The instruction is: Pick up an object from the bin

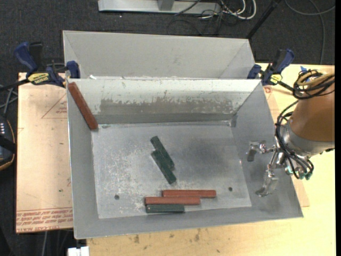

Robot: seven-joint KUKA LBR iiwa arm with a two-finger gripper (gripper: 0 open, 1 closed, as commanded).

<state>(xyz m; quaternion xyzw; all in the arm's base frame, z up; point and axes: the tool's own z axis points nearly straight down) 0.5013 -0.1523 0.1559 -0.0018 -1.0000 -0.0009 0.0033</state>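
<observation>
At the right wall of the bin [160, 57], the gripper [259, 169] hangs with fingers spread and nothing between them, well apart from 2 red-brown bars [189, 194] near the front and dark green bars [163, 160] mid-floor.

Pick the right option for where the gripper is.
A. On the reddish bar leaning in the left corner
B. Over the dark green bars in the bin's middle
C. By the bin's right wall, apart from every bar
C: the gripper hangs by the right wall of the bin, with the dark green bars and the front reddish bars off to its left.
</observation>
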